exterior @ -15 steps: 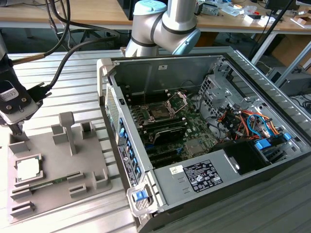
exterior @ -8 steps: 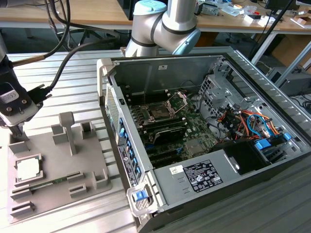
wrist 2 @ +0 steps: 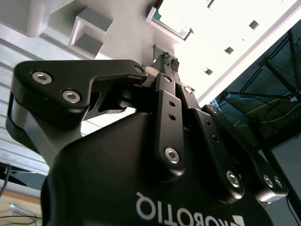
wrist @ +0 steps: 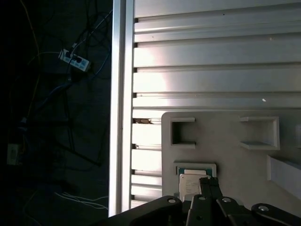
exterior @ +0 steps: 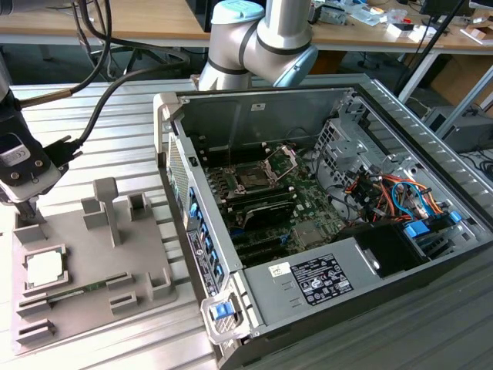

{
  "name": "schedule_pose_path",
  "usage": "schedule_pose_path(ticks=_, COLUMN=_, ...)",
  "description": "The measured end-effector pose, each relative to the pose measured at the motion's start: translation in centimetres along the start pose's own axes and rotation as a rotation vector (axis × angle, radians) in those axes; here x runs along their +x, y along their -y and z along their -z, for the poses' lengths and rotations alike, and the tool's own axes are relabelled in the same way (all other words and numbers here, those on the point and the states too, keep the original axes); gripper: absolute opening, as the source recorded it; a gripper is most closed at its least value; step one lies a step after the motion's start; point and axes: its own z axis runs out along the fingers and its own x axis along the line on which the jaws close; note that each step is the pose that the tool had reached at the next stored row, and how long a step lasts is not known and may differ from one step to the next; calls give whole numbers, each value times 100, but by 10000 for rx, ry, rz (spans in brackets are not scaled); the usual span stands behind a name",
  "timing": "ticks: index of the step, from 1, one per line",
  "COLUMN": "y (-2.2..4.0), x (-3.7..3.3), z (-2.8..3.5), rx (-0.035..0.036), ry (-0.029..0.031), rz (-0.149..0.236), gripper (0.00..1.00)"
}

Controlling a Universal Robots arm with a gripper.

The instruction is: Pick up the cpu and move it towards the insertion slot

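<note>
Ribbed metal table [exterior: 115, 131], grey tray [exterior: 77, 239], square cpu [exterior: 44, 266]

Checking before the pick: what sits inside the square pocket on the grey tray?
The cpu lies flat in that pocket of the grey tray, silvery top up. Its underside and the pocket floor are covered. The gripper hovers close by.

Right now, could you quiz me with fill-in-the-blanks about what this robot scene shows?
The cpu lies in a pocket of the grey ____.
The gripper hangs near it, at the exterior view's ____ side.
The insertion slot sits inside the open computer ____.
Missing: tray; left; case.
</note>
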Motion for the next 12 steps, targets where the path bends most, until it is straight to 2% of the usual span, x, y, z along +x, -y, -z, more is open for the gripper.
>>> schedule_pose_path(ticks=12, y=18, x=0, z=-26, rx=-1, ry=0, rz=0, gripper=11)
